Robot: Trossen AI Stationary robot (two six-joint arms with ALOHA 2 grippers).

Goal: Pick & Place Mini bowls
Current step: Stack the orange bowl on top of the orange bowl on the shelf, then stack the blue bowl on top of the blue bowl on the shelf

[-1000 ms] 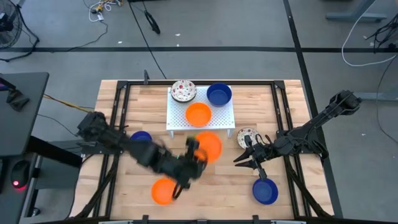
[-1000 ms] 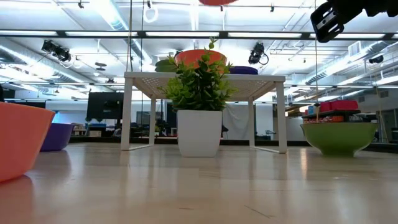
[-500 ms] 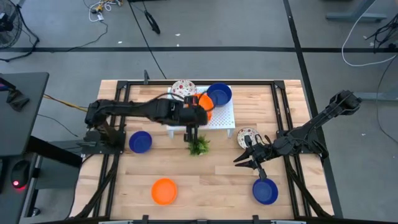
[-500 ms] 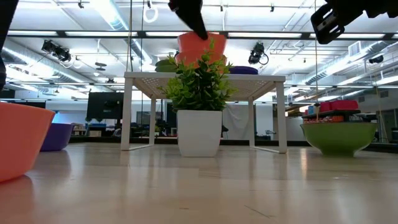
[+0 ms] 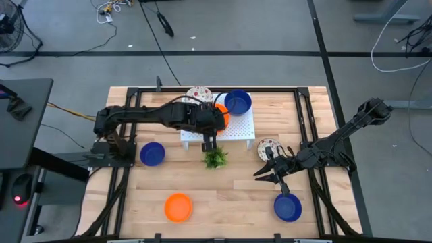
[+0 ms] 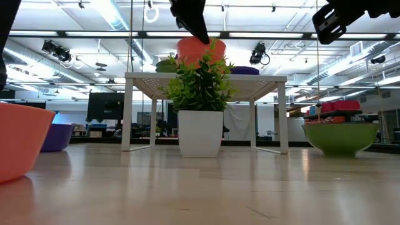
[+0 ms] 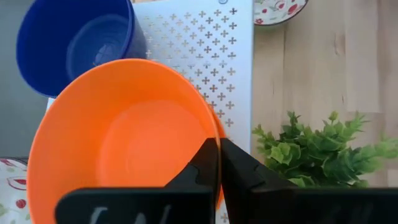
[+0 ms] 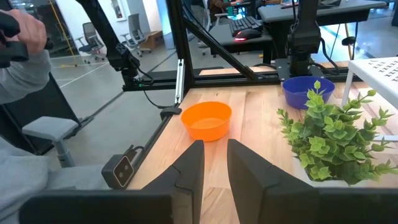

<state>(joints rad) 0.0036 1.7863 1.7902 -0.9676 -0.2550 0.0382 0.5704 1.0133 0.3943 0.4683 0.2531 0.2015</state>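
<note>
My left gripper (image 5: 212,123) is over the white perforated rack (image 5: 237,127), shut on an orange mini bowl (image 5: 221,113). A blue bowl (image 5: 237,102) and a speckled bowl (image 5: 198,95) also sit on the rack. In the low view the held orange bowl (image 6: 200,50) shows above the rack top, its underside hidden by plant leaves. On the table stand a blue bowl (image 5: 152,153), an orange bowl (image 5: 178,207), a speckled bowl (image 5: 267,146) and another blue bowl (image 5: 288,208). My right gripper (image 5: 270,173) hangs open between these last two, touching nothing. My left gripper (image 7: 219,149) pinches the orange bowl's rim (image 7: 213,127) on the side toward the plant, one finger inside the bowl and one outside. The fingers come from above, slanting down. The bowl sits mouth up over the rack; whether its base rests on anything, I cannot tell.
A small green potted plant (image 5: 216,158) stands on the table just in front of the rack's near edge. Black frame rails run along the table's left and right sides. A person's grey sleeve (image 8: 28,74) shows beyond the table in the right wrist view.
My left gripper, shut on the orange bowl, has carried it from above the table's near middle toward the far edge, past the plant, to over the rack. In the last half second it has sunk slightly.
</note>
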